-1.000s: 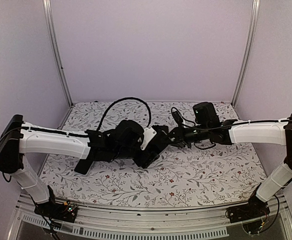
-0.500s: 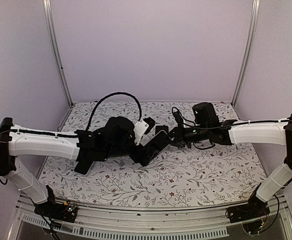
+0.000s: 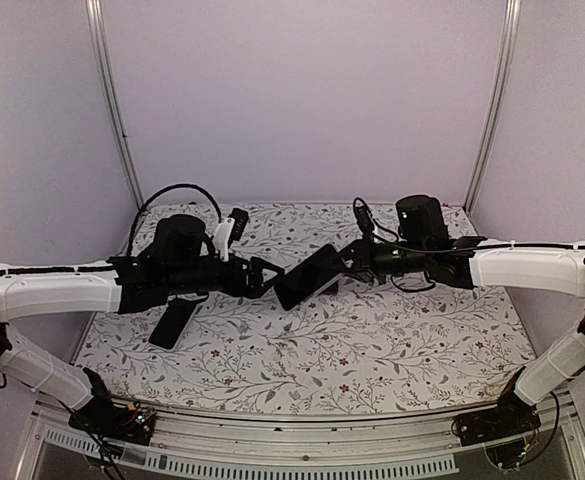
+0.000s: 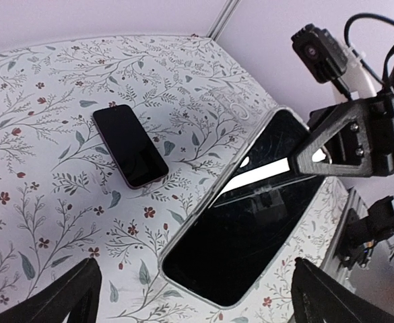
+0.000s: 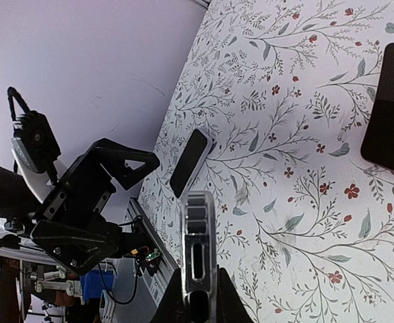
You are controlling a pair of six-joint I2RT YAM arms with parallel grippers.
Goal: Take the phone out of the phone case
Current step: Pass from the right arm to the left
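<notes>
While the right gripper (image 3: 344, 264) pinches the far end of the phone case (image 3: 307, 280), the cased unit hangs tilted above the middle of the floral mat (image 3: 392, 350), clear of the surface. Black phone (image 4: 250, 229) is seated inside the clear shell, with the translucent rim visible along its long edge. Left gripper (image 3: 260, 276) is spread wide, fingers either side of the case's near end, touching nothing. A second black phone (image 3: 172, 323) lies flat on the mat under the left arm, well apart.
</notes>
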